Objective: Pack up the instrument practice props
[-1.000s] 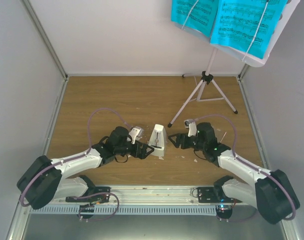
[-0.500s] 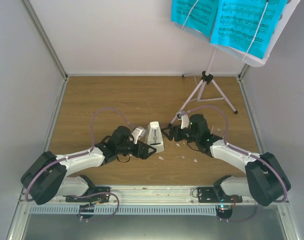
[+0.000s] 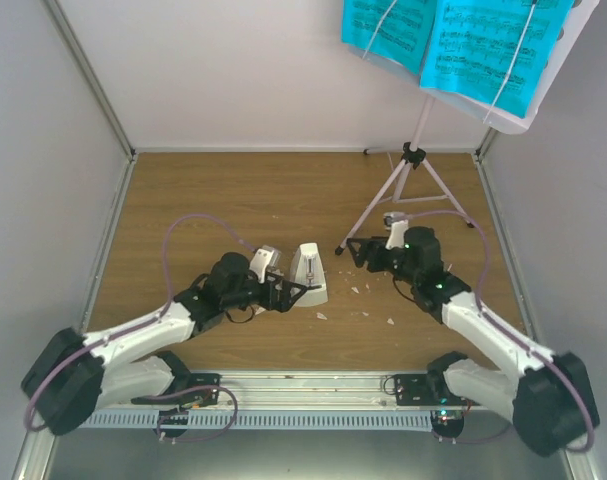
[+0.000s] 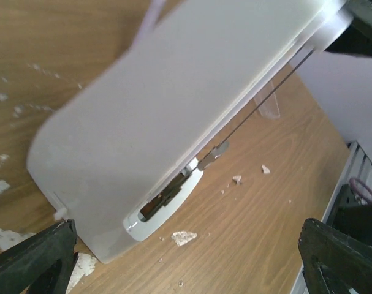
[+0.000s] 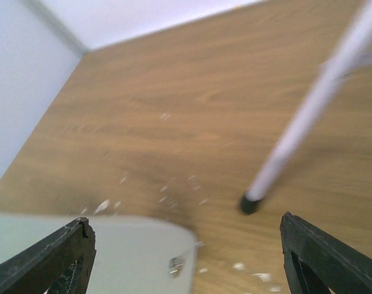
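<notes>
The white pyramid metronome [image 3: 309,274] stands upright on the wooden floor between the two arms. In the left wrist view mostly bare wood shows between the jaws of my left gripper [image 4: 186,248]. That gripper is open wide, and the metronome's base is close to the left finger [image 4: 32,260]. My right gripper [image 3: 349,250] is open and apart from the metronome, just right of it. Its wrist view shows the metronome's top [image 5: 112,254] low left and a tripod foot [image 5: 250,203]. The lilac music stand [image 3: 411,165] holds the cyan pages [image 3: 453,40] at the back right.
White crumbs [image 3: 368,300] lie scattered on the wood around the metronome. The stand's long front leg [image 3: 368,215] reaches down close to my right gripper. White walls close in the left, back and right sides, and a metal rail [image 3: 313,385] runs along the near edge.
My right gripper has pulled back to the right, away from the metronome, and opened wider. The left arm has risen slightly, and the metronome still stands upright near its open jaws.
</notes>
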{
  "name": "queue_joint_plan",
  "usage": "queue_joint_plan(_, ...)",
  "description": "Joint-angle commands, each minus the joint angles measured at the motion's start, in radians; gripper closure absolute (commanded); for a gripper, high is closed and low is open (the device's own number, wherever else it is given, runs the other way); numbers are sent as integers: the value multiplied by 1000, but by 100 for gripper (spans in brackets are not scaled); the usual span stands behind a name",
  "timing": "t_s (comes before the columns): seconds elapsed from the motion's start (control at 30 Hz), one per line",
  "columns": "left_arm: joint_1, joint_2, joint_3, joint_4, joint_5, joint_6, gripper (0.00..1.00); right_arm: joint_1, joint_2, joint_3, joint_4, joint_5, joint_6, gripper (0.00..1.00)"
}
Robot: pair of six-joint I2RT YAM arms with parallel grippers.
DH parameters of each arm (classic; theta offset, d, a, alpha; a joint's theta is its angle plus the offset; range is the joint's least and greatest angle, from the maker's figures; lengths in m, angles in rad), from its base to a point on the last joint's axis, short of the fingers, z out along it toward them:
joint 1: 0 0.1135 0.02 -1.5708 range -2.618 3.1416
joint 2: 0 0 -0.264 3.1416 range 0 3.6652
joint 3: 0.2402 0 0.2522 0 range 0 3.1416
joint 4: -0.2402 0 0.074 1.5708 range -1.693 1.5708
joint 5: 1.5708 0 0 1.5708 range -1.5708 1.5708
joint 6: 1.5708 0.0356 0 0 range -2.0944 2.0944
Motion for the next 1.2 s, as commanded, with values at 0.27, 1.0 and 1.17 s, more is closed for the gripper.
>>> queue_joint_plan(0.27,-6,-344,76,-281,-253,37,1,-545,-268,-103,-344,96,45,21)
queue_joint_plan(1.0,-6,-388,303,-464,-246,282,1,-784,93,-80,-431,9,-32,47)
queue_joint_plan(1.17,-6,-383,372,-500,-321,393,1,-777,135,-58,-445,11,-48,60)
